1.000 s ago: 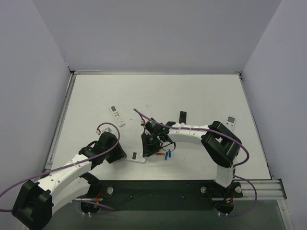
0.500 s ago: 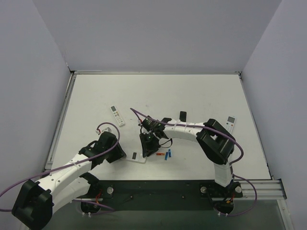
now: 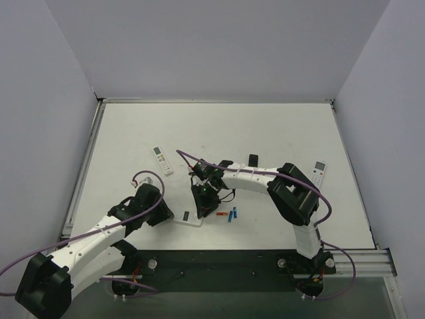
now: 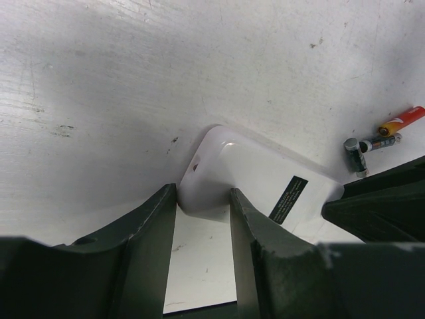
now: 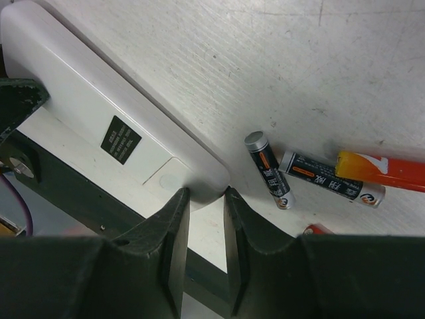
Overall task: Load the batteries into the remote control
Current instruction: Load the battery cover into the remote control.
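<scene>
Remote control (image 3: 192, 218) lies with its plain white back up at about 6 o'clock on the table (image 3: 265, 133), a little left of centre in your overhead view. Starting at the left, your left gripper (image 4: 202, 203) comes in from 8 o'clock. Its fingers (image 4: 149, 229) stand a narrow way apart with one rounded end of the remote control between them, and both look to be touching it. Up at 12 o'clock from that gripper, a slim remote (image 3: 162, 160) lies well apart. A small dark label (image 5: 120, 139) shows on the white back. At the other end, your right gripper (image 5: 204, 196) reaches in from 1 o'clock, its fingers (image 5: 174, 222) nearly together and pinched on a corner of the remote control. Just beyond, at 3 o'clock of the remote control, the batteries (image 3: 229, 214) lie loose on the table. Overhead you can make out orange and blue ones, and your right wrist view shows two dark grey ones and an orange-red one close together, near the corner but not touching it. Farther right, a small dark block (image 3: 253, 161) sits at 1 o'clock, and a second small remote (image 3: 319, 171) lies at 2 o'clock near the table's right edge.
</scene>
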Robot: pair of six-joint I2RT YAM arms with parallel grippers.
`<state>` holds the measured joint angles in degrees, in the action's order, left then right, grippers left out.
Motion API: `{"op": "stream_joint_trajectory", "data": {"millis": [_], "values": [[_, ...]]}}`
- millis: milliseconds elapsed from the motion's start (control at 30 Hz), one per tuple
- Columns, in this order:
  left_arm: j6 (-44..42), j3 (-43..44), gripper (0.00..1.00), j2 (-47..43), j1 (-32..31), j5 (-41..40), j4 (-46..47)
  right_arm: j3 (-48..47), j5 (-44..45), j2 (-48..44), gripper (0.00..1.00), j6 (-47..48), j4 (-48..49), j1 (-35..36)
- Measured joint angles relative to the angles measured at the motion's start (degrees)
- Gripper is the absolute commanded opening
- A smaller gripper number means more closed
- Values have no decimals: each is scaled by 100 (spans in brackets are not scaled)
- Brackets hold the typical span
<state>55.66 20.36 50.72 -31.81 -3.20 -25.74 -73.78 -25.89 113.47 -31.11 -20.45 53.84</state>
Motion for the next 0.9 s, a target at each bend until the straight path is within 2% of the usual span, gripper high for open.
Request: {"op": "stream_joint_trajectory", "data": {"millis": [367,533,767,900], "values": [[46,-39,44,33,-2,-37,63,-413,-11,234,5,356,-446,63],[44,-39,44,35,-2,-35,76,-708,208,354,16,472,-776,177],[55,-39,45,22,-4,-42,76,-863,455,396,22,485,-949,278],[68,-42,50,-48,-26,-101,59,-826,496,348,27,483,-909,299]]}}
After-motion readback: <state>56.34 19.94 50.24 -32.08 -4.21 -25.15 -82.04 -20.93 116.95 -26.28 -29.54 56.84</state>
